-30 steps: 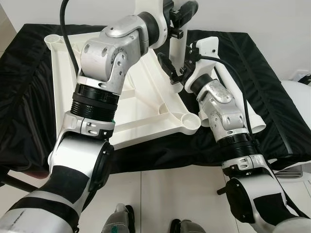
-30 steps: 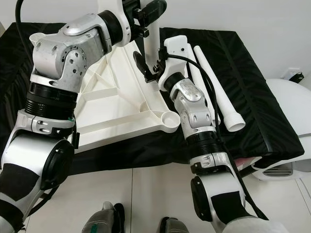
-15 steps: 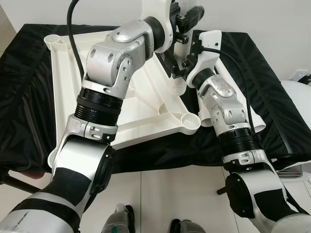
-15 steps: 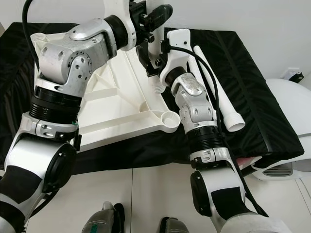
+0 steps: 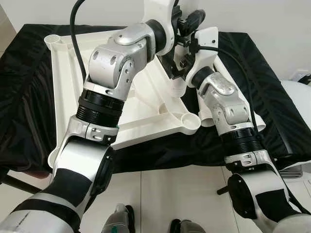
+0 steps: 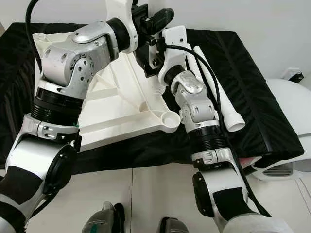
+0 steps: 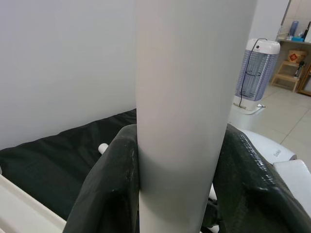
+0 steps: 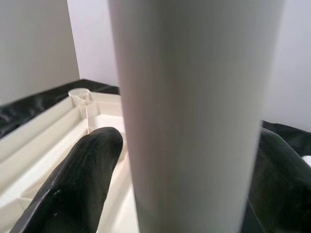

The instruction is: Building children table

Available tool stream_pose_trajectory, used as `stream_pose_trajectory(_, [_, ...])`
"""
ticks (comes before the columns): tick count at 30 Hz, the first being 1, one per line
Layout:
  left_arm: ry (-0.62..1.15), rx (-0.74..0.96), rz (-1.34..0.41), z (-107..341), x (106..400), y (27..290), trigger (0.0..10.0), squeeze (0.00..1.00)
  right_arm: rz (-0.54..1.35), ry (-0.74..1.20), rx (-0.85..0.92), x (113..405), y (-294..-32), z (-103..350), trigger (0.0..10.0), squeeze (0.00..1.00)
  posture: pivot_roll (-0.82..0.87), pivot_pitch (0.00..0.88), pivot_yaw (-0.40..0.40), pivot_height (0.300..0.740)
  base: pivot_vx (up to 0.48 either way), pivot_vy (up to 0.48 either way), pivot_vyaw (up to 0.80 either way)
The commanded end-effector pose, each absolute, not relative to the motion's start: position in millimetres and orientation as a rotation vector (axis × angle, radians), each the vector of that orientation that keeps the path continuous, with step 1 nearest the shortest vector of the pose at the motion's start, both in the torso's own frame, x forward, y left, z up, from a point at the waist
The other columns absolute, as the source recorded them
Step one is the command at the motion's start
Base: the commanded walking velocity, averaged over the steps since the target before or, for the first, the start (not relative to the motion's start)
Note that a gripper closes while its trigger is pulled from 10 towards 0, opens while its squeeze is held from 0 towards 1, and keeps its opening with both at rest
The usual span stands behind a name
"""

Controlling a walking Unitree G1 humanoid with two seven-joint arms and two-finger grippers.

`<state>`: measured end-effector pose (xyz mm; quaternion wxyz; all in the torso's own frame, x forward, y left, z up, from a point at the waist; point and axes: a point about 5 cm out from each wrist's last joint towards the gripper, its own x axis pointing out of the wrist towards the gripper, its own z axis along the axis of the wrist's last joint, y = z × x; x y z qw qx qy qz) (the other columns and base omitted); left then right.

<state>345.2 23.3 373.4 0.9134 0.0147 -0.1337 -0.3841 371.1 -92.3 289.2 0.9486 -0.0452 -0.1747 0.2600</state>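
A white tabletop (image 5: 141, 104) lies upside down on a surface covered in black cloth (image 5: 29, 97), with round leg sockets at its corners (image 5: 189, 120). My left gripper holds one white table leg (image 6: 156, 86) upright over the tabletop's right side, its threaded end pointing down a little above the plastic. My left gripper (image 5: 187, 22) is shut on the leg high up, and the leg (image 7: 184, 111) sits between its black fingers (image 7: 109, 189). My right gripper (image 5: 177, 65) is open around the same leg lower down, near the threads; its fingers (image 8: 80, 174) flank the leg (image 8: 194, 121).
Two more white legs (image 6: 216, 92) lie side by side on the cloth right of the tabletop, open ends (image 6: 236, 125) toward me. A white rounded appliance (image 6: 289, 104) stands at the right beyond the cloth's edge. Tiled floor (image 5: 165, 194) lies between me and the surface.
My left arm has shifted slightly right and toward me, and my right gripper slightly away from me, with the leg still held. My left elbow swung right, and the right wrist rose a little.
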Motion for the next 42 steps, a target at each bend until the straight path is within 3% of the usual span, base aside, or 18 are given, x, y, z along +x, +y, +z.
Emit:
stream_pose_trajectory(1, [-0.32, 0.059, -0.837, 380, 339, 19, 10.0, 0.0, 0.532, -0.333, -0.118, 370, -92, 285, 10.0, 0.0, 0.03, 0.125, -0.025, 0.74, 0.0, 0.0, 0.0])
stream_pose_trajectory(7, [-0.321, 0.059, -0.838, 380, 339, 19, 10.0, 0.0, 0.533, -0.327, -0.128, 369, -93, 285, 9.9, 0.0, 0.02, 0.129, -0.023, 0.74, 0.0, 0.0, 0.0])
stream_pose_trajectory(8, [-0.321, 0.06, -0.838, 380, 339, 19, 10.0, 0.0, 0.534, -0.328, -0.127, 369, -93, 285, 8.5, 0.0, 0.02, 0.129, -0.025, 0.74, 0.0, 0.0, 0.0])
stream_pose_trajectory(9, [-0.321, 0.059, -0.839, 380, 339, 19, 10.0, 0.0, 0.536, -0.328, -0.125, 369, -93, 286, 3.5, 0.0, 0.02, 0.13, -0.025, 0.74, 0.0, 0.0, 0.0])
stream_pose_trajectory(11, [-0.321, 0.059, -0.839, 380, 339, 19, 10.0, 0.0, 0.536, -0.328, -0.125, 369, -93, 286, 3.5, 0.0, 0.02, 0.13, -0.025, 0.74, 0.0, 0.0, 0.0])
stream_pose_trajectory(12, [-0.321, 0.059, -0.84, 380, 339, 19, 10.0, 0.0, 0.537, -0.33, -0.125, 368, -92, 287, 0.5, 0.0, 0.02, 0.132, -0.026, 0.74, 0.0, 0.0, 0.0])
stream_pose_trajectory(14, [-0.322, 0.058, -0.84, 380, 340, 19, 10.0, 0.0, 0.551, -0.333, -0.121, 367, -91, 288, 0.0, 0.0, 0.03, 0.132, -0.026, 0.74, 0.0, 0.0, 0.0])
stream_pose_trajectory(26, [-0.34, 0.079, -0.86, 379, 335, 16, 10.0, 0.0, 0.542, -0.327, -0.124, 364, -90, 296, 0.0, 0.0, 0.02, 0.138, -0.026, 0.74, 0.0, 0.0, 0.0])
stream_pose_trajectory(27, [-0.344, 0.074, -0.882, 379, 332, 14, 10.0, 0.0, 0.521, -0.312, -0.131, 365, -92, 294, 1.8, 0.0, 0.02, 0.139, -0.025, 0.74, 0.0, 0.0, 0.0])
stream_pose_trajectory(28, [-0.347, 0.07, -0.897, 379, 330, 12, 10.0, 0.0, 0.505, -0.302, -0.136, 367, -93, 293, 1.8, 0.0, 0.02, 0.139, -0.025, 0.74, 0.0, 0.0, 0.0])
stream_pose_trajectory(29, [-0.343, 0.053, -0.91, 378, 329, 12, 10.0, 1.0, 0.491, -0.295, -0.13, 368, -95, 292, 10.0, 0.0, 0.02, 0.14, -0.026, 0.74, 0.0, 0.0, 0.0])
stream_pose_trajectory(35, [-0.336, 0.03, -0.919, 377, 329, 13, 10.0, 1.0, 0.486, -0.299, -0.129, 369, -96, 292, 10.0, 0.0, 0.02, 0.139, -0.026, 0.74, 0.0, 0.0, 0.0])
stream_pose_trajectory(42, [-0.307, -0.12, -0.963, 385, 327, 26, 10.0, 1.0, 0.427, -0.269, -0.076, 373, -107, 283, 10.0, 0.0, 0.02, 0.131, -0.025, 0.74, 0.0, 0.0, 0.0])
